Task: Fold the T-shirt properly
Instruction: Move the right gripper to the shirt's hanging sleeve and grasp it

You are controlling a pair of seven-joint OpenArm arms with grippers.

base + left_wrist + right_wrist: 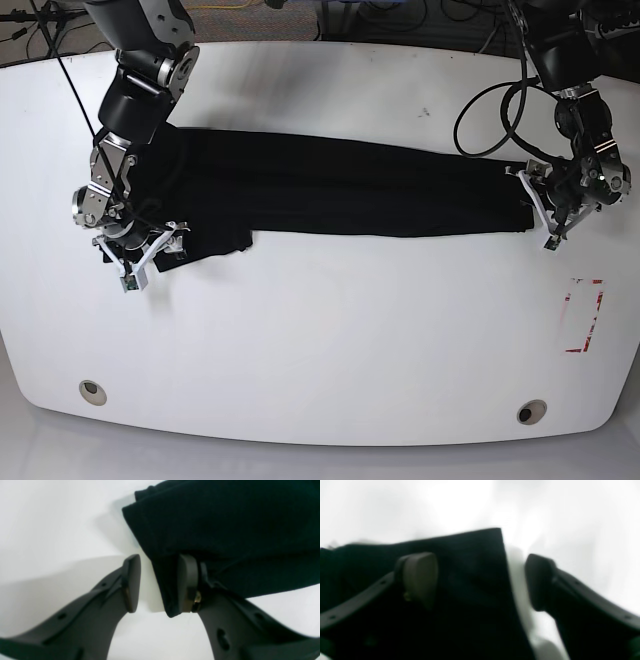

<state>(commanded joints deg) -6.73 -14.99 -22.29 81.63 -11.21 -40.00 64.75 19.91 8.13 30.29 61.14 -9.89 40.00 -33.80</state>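
Observation:
The black T-shirt point(340, 190) lies stretched in a long narrow band across the white table point(330, 330). At its right end in the base view, my left gripper point(541, 210) stands open. In the left wrist view an edge of the T-shirt point(225, 530) hangs between the fingers of the left gripper point(160, 583), against the right pad point(187, 582), with a gap to the left pad point(132, 582). At the band's other end my right gripper point(140, 255) is open too. In the blurred right wrist view the right gripper point(480, 580) straddles a corner of the T-shirt point(470, 592).
A red rectangular mark point(585, 316) sits on the table near its right edge. Two round holes point(92, 391) point(532, 411) lie along the front edge. Cables point(490, 110) hang from the left arm, and more run behind the table's back edge.

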